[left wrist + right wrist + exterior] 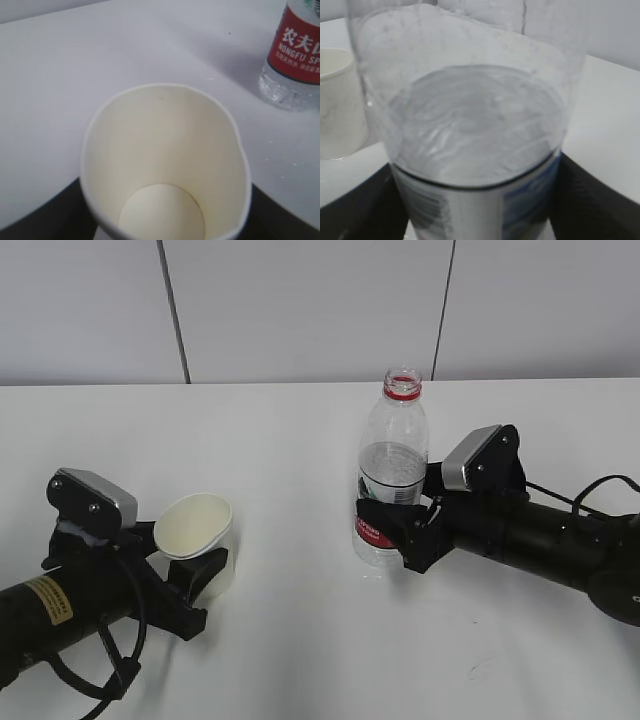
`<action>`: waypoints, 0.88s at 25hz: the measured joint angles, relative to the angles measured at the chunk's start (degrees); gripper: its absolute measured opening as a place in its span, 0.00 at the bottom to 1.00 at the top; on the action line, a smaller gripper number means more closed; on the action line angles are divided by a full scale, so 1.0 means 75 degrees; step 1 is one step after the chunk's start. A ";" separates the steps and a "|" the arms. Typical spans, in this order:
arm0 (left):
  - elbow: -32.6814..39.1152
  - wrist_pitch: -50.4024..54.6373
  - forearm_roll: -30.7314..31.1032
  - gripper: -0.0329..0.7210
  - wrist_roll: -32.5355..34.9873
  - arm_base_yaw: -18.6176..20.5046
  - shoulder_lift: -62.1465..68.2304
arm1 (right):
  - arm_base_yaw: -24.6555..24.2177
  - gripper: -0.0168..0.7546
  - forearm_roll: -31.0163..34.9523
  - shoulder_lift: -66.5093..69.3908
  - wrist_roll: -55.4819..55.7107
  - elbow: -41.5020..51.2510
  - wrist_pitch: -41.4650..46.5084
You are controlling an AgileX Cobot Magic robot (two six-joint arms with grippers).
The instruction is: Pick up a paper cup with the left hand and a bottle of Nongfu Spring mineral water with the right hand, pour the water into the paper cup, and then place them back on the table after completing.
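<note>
The white paper cup (pixel 195 530) is empty and tilted, its rim squeezed to an oval. My left gripper (pixel 205 575) is shut on its wall below the rim, low over the white table (pixel 300 440). In the left wrist view the cup (pixel 165 165) fills the frame between the black fingers (pixel 40 215). The clear Nongfu Spring bottle (pixel 392 470) stands upright and uncapped, with a red neck ring, a red label and some water. My right gripper (pixel 395 530) is shut on its labelled part. In the right wrist view the bottle (pixel 470 125) sits between the fingers (pixel 600 200).
The bottle's red label also shows in the left wrist view (pixel 295 50), to the cup's right. The cup shows at the left edge of the right wrist view (pixel 335 105). A grey panelled wall (pixel 300 300) rises behind the table's far edge.
</note>
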 joint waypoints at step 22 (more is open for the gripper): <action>-0.0332 0.1394 0.0938 0.55 -0.0187 0.0000 -0.1290 | 0.0000 0.55 -0.0941 0.0196 0.0004 -0.1444 0.0584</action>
